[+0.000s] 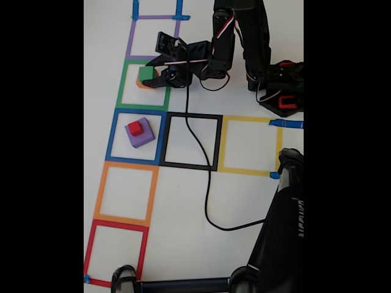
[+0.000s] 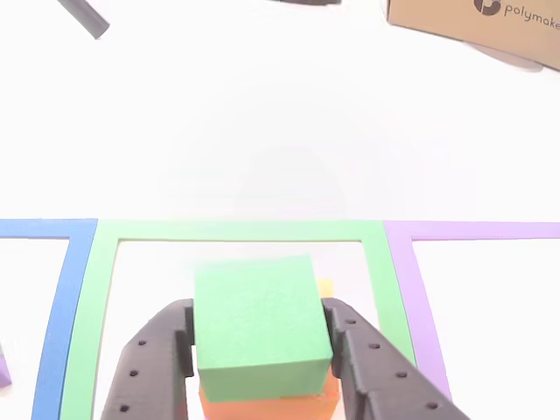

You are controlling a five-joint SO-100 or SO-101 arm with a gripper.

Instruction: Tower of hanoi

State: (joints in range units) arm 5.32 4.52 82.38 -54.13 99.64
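Risk first: green cube (image 2: pixel 258 325) sits on the orange cube (image 2: pixel 267 404) inside the green tape square (image 2: pixel 103 289), with the gripper (image 2: pixel 262 350) straddling it, jaws at both side faces. Contact looks clear on both sides in the other view, so the green cube is gripped. If the jaws drag on opening or lifting, the green cube could slide off or shove the orange one askew. Red cube (image 1: pixel 135 128) rests on the purple cube (image 1: pixel 140 133) in the blue tape square (image 1: pixel 112 137). Cardboard box (image 2: pixel 472 24) reads "polymake", cut off at the edge.
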